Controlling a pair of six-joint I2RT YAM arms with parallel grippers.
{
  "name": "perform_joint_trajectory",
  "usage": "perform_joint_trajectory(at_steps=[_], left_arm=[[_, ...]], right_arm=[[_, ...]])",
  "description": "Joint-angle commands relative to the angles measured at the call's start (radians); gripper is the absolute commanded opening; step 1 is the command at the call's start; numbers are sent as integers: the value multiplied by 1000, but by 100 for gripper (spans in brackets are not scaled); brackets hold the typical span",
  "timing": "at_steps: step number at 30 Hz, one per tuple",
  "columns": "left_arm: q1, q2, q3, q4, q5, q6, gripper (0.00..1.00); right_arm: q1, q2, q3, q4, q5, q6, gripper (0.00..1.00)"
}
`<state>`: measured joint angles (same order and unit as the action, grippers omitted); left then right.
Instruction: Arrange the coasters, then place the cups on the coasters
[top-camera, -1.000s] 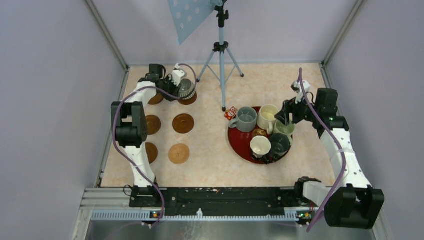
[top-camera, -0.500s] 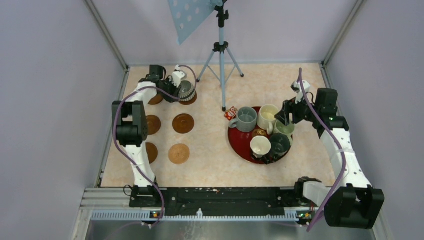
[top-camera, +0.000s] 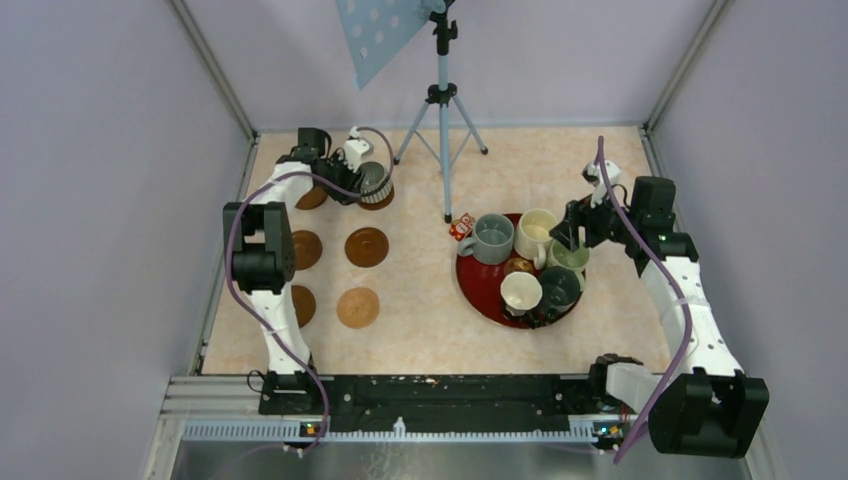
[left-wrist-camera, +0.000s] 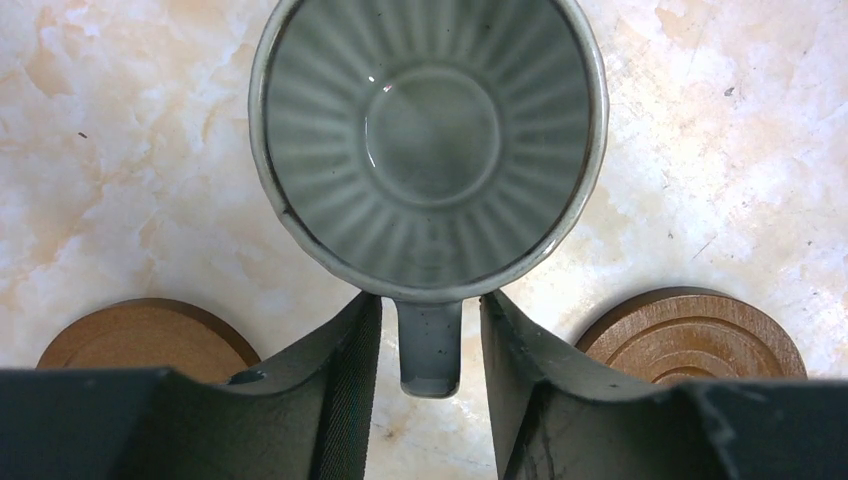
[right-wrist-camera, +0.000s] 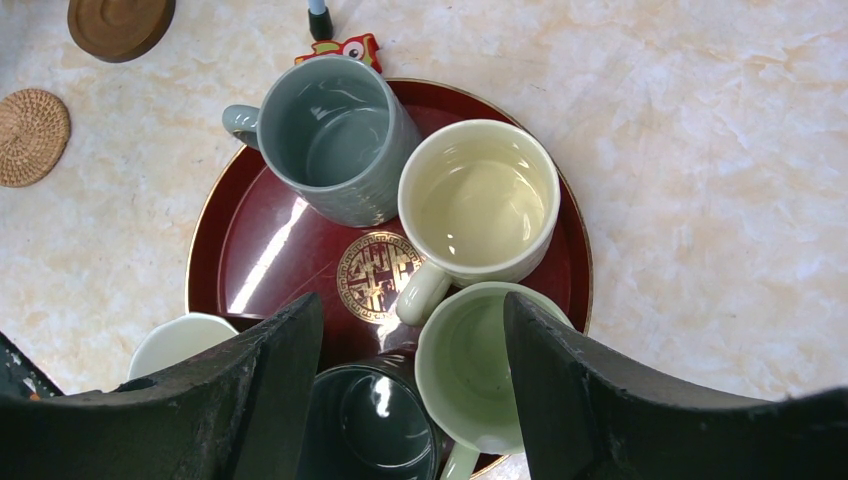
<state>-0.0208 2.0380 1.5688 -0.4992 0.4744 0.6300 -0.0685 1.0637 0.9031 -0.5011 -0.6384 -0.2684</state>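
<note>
Left wrist view: ribbed grey mug (left-wrist-camera: 430, 140), handle in line with the gripper

**Item.** Ribbed grey mug, upright, set at the far right place of the coaster grid. Brown edge of a coaster (top-camera: 381, 201) showing at its near side in the top external view. Base hidden under the rim from above, so centring not to be told.

**Key relation.** Handle (left-wrist-camera: 430, 350) pointing straight back toward the wrist, between the two fingers (left-wrist-camera: 340, 390) of the left gripper (left-wrist-camera: 430, 310), long axis in line with them.

**Left gripper.** Parted a little, a narrow gap on either side of the handle, nothing gripped.

**Next move, as judged.** Straight retreat along the handle's line, or upward. Any sideways swing likely to catch the handle and turn the mug.

**Neighbours.** Bare coaster (left-wrist-camera: 150, 335) beside one finger, second coaster (left-wrist-camera: 695, 335) beside the other, both apart from the mug.

**Remaining stock.** Five cups on the red tray (right-wrist-camera: 255, 265), well apart to the right:
- grey-green mug (right-wrist-camera: 335, 135)
- cream mug (right-wrist-camera: 480, 200)
- pale green mug (right-wrist-camera: 480, 360)
- dark teal mug (right-wrist-camera: 375, 420)
- white mug (right-wrist-camera: 175, 345)

**Right gripper (right-wrist-camera: 410, 320).** Hanging over the tray's right side, jaws wide, empty. Pale green and dark teal mugs below and between the fingers. Nearer arm for all five.

**In the way.** Tripod (top-camera: 442, 110) at the far side between grid and tray. Small red trinket (right-wrist-camera: 345, 48) just beside the tray's rim.
</note>
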Motion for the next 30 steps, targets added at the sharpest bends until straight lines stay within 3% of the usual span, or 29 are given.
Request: perform_joint_trajectory(at_steps=[1,11,18,26,30], left_arm=[[7,-42,29,22,39,-4,50],[53,-150,-21,27,76,-31,67],[101,-251,-84,5,105,-17,74],[139,-459,-227,-68,182,26,78],[139,-601,-300,-129,213,33,87]], right_arm=[[-8,1,0,31,-21,-15,66],[-8,-7,-4,29,-21,-20,66],[-8,-17,-9,30,-23,-23,66],[-8,-37,-18,37,-22,-31,67],[-8,-50,-17,39,-30,-28,67]])
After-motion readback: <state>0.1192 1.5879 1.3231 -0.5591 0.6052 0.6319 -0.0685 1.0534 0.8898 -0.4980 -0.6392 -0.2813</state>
